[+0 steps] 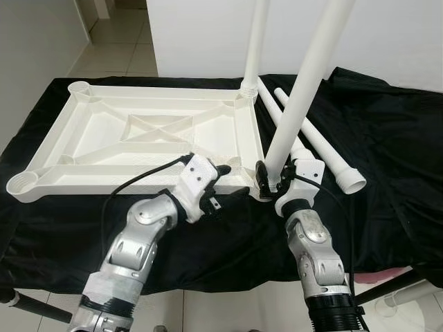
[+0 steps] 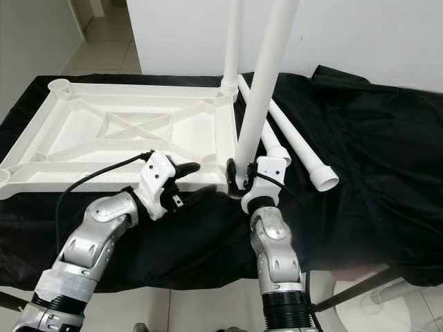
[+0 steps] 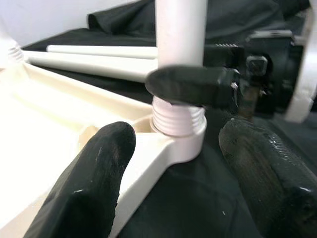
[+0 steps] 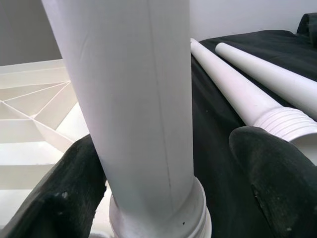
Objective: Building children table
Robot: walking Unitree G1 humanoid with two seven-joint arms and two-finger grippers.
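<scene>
White plastic everywhere on this one. So the tabletop frame (image 1: pixel 138 135) lies upside down on the black-draped worktop (image 1: pixel 387 159), and the leg (image 1: pixel 304 86) I'm working on stands in the frame's near right corner socket (image 3: pixel 181 136), leaning a little toward my right as it rises. That lean is the whole story: its long axis runs up and slightly off vertical, and the threaded end (image 3: pixel 177 118) isn't fully down in the socket, a few ridges show above the rim.

My right pincer (image 1: pixel 277 183) is right at the base of that leg, fingers (image 4: pixel 59 198) spread on either side of it, hugging it more than squeezing as far as I can tell. My left pincer (image 1: pixel 220 185) sits just beside the same corner, over the frame's near edge, fingers (image 3: pixel 94 173) spread with nothing between them. Right one's clearly nearer, so I'd guess it does the twisting while the left steadies the frame.

Another leg (image 1: pixel 255 45) already stands at the far right corner. Two spare legs (image 1: pixel 315 142) lie on the cloth just to the right of the frame, near my right wrist, so they could get bumped.
</scene>
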